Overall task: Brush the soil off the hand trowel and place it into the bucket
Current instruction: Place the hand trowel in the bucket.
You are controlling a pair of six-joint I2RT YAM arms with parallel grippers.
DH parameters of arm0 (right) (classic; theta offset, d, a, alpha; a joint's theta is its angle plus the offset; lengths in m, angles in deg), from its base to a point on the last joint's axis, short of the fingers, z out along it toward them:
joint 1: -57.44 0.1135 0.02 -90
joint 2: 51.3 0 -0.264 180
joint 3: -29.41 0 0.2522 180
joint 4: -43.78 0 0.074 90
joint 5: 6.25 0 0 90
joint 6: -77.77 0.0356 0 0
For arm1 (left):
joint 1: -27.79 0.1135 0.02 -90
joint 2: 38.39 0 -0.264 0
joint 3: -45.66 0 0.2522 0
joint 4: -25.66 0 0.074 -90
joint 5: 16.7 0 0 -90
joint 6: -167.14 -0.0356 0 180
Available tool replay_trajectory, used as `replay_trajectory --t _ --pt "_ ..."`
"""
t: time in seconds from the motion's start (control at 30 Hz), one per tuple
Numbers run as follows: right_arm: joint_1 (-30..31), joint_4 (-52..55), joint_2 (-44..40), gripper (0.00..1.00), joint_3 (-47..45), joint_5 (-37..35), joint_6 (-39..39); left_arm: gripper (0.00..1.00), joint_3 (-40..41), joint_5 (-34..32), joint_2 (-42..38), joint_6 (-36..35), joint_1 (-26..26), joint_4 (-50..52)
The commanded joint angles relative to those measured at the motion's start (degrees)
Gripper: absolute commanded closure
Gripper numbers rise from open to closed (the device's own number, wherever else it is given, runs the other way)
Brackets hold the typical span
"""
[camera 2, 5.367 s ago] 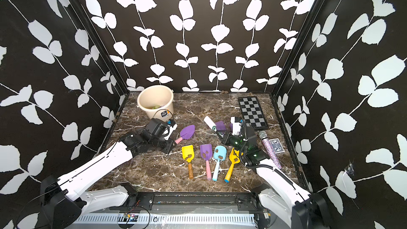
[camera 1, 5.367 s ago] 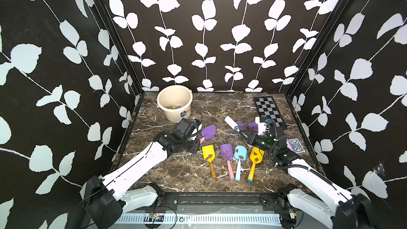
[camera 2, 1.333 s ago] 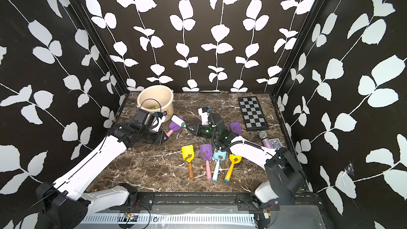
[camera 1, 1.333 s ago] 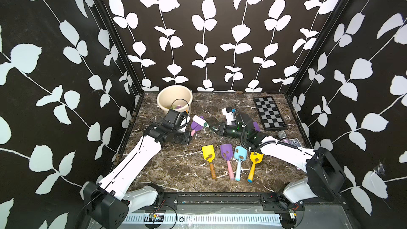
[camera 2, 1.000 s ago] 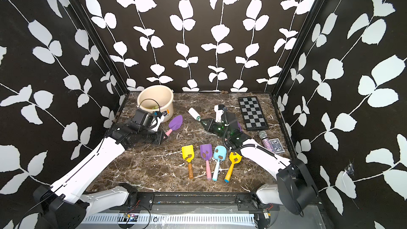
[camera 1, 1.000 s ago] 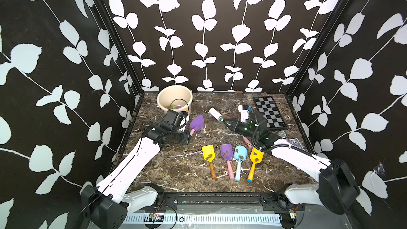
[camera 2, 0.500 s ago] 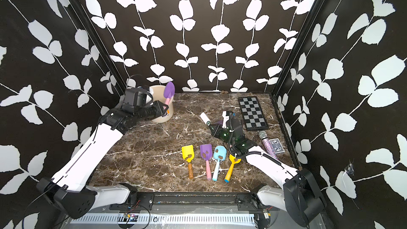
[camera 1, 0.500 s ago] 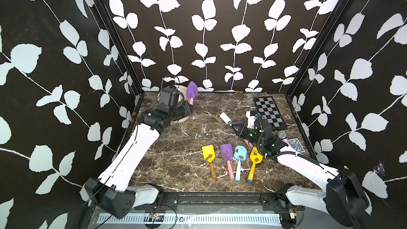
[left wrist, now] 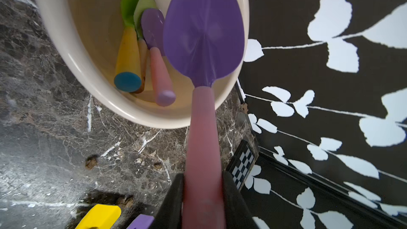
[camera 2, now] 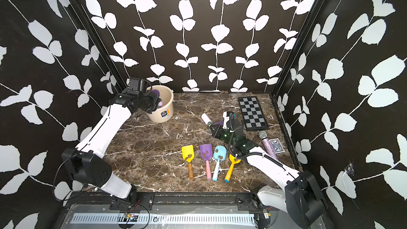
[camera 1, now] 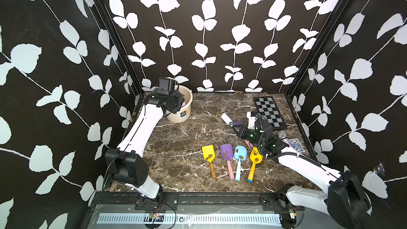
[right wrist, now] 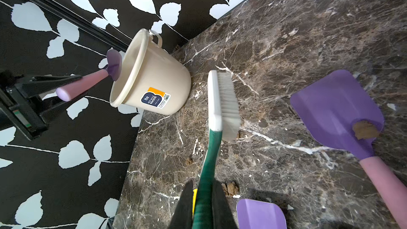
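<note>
Over bucket (left wrist: pixel 72 62): trowel (left wrist: pixel 203 34) higher vs prev, left pincer (left wrist: pixel 203 179) gripping.

Chessboard (camera 1: pixel 269 112), glitter microphone (camera 1: pixel 283 137), card deck (camera 1: pixel 296 145)

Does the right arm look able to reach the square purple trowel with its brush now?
Probably yes: the right gripper holds the brush close to that trowel, with nothing standing between.

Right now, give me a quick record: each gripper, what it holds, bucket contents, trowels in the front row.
left gripper: shut on purple trowel, gripped by its pink handle
purple trowel: blade over the bucket mouth, looks clean
right gripper: shut on brush, by its green handle
bucket contents: three trowels
front row: four trowels lying on the marble table, soil clumps on each blade
</note>
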Motion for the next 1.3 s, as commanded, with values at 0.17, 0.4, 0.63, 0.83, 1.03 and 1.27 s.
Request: replay_trajectory --t 0.17,0.4,0.63,0.83,1.03,1.27 --pt "0.1 -0.1 -2.3 1.0 1.8 -1.8 -2.2 1.0 -6.5 4.5 7.5 8.0 2.2 -0.9" --pt "-0.1 1.2 -3.9 1.0 1.2 -2.7 -3.2 0.96 -9.8 5.3 12.2 8.7 3.2 -0.4" --pt "-0.3 2.2 -4.9 1.0 1.0 -2.8 -3.9 0.62 -9.4 6.1 13.7 6.5 3.4 -2.0" --pt "-0.3 2.5 -6.0 1.0 0.6 -3.1 -3.7 0.45 -7.1 4.3 10.0 0.6 3.4 -4.7" --pt "-0.3 2.5 -6.5 1.0 0.4 -3.4 -3.1 0.46 -4.5 3.3 3.1 -10.3 2.1 -5.9" --pt "-0.3 2.9 -7.0 1.0 0.5 -3.9 -3.0 0.53 4.9 -2.8 -9.4 -24.3 -7.1 -4.7"
